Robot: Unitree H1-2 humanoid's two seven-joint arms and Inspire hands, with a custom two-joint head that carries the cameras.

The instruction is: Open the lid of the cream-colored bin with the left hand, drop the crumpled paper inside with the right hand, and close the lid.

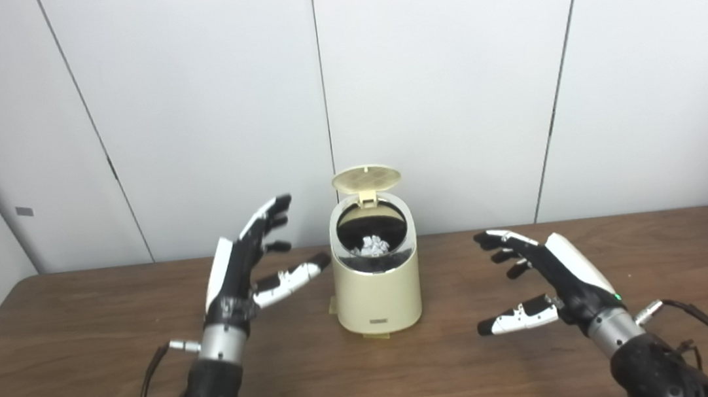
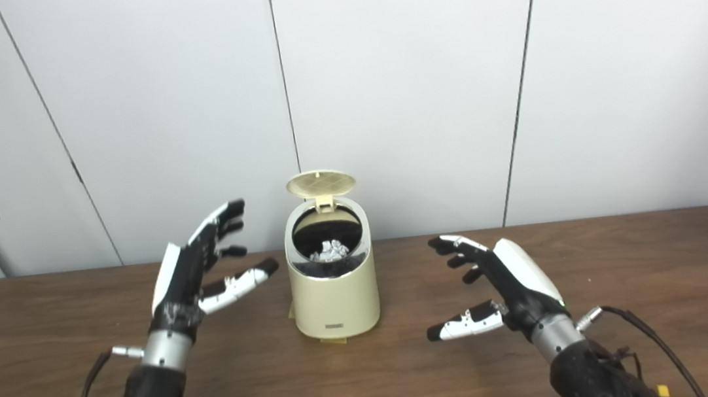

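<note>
The cream-colored bin (image 1: pixel 378 294) stands at mid-table with its round lid (image 1: pixel 366 180) tipped up and back. White crumpled paper (image 1: pixel 374 245) lies inside the dark opening. My left hand (image 1: pixel 254 261) hovers to the left of the bin, fingers spread and raised, thumb pointing toward the bin wall without touching it. It holds nothing. To the right of the bin my right hand (image 1: pixel 536 274) floats above the table, open and empty, fingers apart.
The brown wooden table (image 1: pixel 78 332) runs wide on both sides of the bin. A white panelled wall (image 1: pixel 447 83) stands just behind it. Cables trail from both wrists toward the near edge.
</note>
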